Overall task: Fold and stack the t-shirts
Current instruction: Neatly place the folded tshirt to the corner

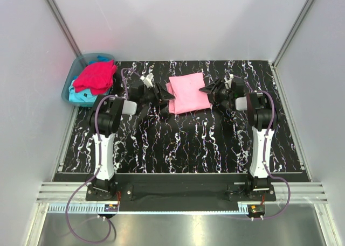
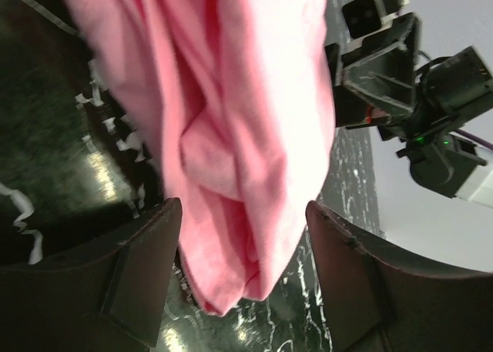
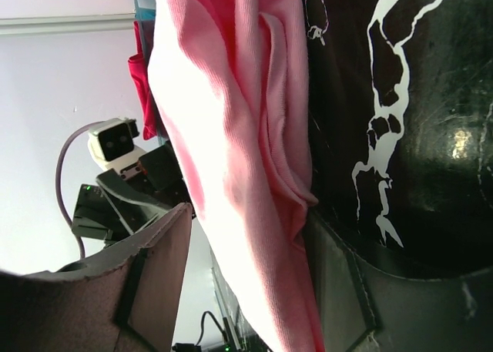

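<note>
A folded light pink t-shirt (image 1: pixel 188 92) lies on the black marbled table (image 1: pixel 178 143) at mid-back. My left gripper (image 1: pixel 164 98) sits at its left edge. In the left wrist view the pink cloth (image 2: pixel 231 98) hangs between the spread fingers (image 2: pixel 139 275), with a gap on each side, so the left gripper (image 2: pixel 243 244) is open. My right gripper (image 1: pixel 207 92) is at the shirt's right edge. It is open too (image 3: pixel 246 267): the cloth (image 3: pixel 223 136) rests against one finger (image 3: pixel 347 290) and stands apart from the other. A crimson t-shirt (image 1: pixel 96 76) lies over a turquoise one (image 1: pixel 81 97).
The crimson and turquoise shirts sit in a translucent blue-green tub (image 1: pixel 73 76) at the table's back left corner. Grey walls close in the left, right and back. The arm bases stand at the near edge.
</note>
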You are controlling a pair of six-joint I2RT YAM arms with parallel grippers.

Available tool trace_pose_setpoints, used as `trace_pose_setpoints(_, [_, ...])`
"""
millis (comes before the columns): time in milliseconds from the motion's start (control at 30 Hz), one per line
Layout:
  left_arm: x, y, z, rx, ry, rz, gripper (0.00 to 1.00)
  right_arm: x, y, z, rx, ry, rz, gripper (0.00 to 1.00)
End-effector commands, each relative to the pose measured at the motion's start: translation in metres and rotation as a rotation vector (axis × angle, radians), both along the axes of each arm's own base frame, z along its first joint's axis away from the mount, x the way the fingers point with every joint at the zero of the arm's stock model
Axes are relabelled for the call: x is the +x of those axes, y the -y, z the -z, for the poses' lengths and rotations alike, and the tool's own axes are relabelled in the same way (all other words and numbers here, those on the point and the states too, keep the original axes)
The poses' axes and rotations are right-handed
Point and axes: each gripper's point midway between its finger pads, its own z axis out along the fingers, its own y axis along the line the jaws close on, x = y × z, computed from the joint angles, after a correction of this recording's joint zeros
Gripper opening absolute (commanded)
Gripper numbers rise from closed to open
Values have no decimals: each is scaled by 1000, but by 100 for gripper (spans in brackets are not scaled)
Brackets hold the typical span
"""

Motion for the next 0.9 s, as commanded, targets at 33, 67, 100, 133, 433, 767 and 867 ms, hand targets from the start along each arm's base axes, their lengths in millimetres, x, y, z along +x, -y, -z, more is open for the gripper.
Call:
trace_pose_setpoints(33, [10,-15,-6,54,32,-15,72,0,-8,-9,23,41,-32,66])
trace_pose_setpoints(67, [10,-18,-4,63,20,-23,72,-1,-8,-10,24,41,-32,66])
trace_pose_setpoints(100, [10,-20,-3,68,17,-28,72,-1,-8,-11,25,43,-33,66])
trace_pose_setpoints(133, [11,-22,-3,72,18,-31,72,-1,-8,-10,25,41,-33,66])
trace_pose_setpoints(433, [16,-31,6,101,-8,-44,71,-2,-8,-15,34,48,-33,66])
trace_pose_setpoints(767, [18,-13,9,54,-8,-17,72,-1,-6,-16,30,52,-30,66])
trace_pose_setpoints(867, [19,-9,10,49,-10,-11,72,-1,-6,-15,29,49,-29,66])
